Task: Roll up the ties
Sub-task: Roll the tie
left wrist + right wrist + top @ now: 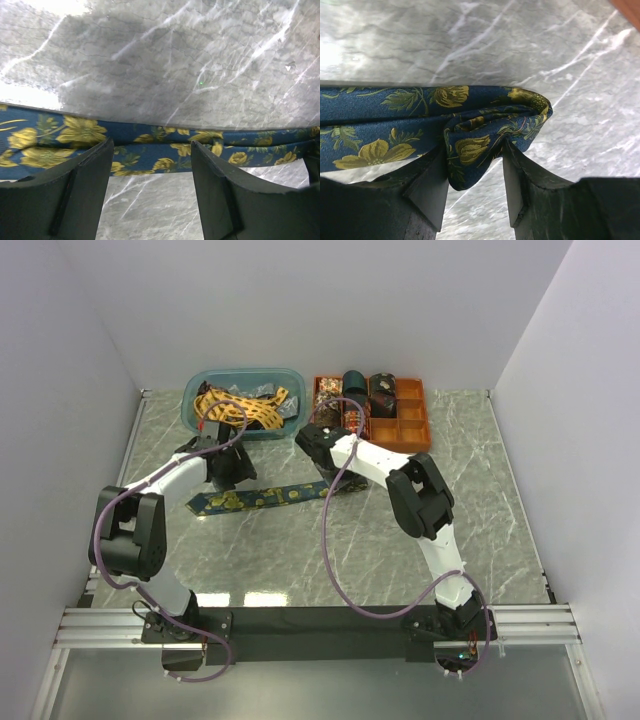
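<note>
Around the table's (480,540) middle: blue floral tie (255,498), stretched flat.
Straddled by left fingers (100,165), parted; folded end between right fingers (427,190), grip impossible to tell.

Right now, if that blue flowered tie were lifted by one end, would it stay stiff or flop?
Probably floppy: the tie lies flat and its folded end curls softly. Likely light, being thin; the fold may slip open.

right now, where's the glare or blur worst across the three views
Top external: evenly lit and sharp, with a pale sheen on the table near the arm bases. Left wrist: glare blows out the top left corner; the tie is sharp, the left pincer dark and soft. Right wrist: mild glare at left, folded tie end crisp.
</note>
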Controlling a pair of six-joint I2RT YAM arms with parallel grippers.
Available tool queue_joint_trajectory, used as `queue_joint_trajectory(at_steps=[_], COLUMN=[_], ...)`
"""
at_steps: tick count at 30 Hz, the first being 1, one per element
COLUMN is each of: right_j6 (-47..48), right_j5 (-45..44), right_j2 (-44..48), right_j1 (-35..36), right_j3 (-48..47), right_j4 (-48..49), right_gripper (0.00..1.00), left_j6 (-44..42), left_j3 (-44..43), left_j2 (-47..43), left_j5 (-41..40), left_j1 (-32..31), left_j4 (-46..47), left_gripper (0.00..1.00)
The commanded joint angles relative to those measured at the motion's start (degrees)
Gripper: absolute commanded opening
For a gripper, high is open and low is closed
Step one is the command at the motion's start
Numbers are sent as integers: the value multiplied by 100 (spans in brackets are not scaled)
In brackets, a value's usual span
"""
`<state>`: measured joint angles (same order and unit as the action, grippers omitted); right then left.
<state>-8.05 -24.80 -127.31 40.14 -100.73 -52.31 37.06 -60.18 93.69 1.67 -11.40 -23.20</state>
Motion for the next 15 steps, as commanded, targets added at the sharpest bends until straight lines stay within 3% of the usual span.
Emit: queue_joint_trajectory(at_steps=[1, 15], right_j6=[-118, -126], right_j5=[528, 1336], right_j2=[294, 443], right_j1=[-15, -164], right_j3=[-263, -509], right_j4=[-7, -121], right_gripper=[51, 55], left_j6=[-58, -102], left_j3=[-20, -169], left_j2=[-79, -61], left_j5=[70, -35], left_j1=[-99, -231], left_j4=[158, 26], left_gripper=[69, 71])
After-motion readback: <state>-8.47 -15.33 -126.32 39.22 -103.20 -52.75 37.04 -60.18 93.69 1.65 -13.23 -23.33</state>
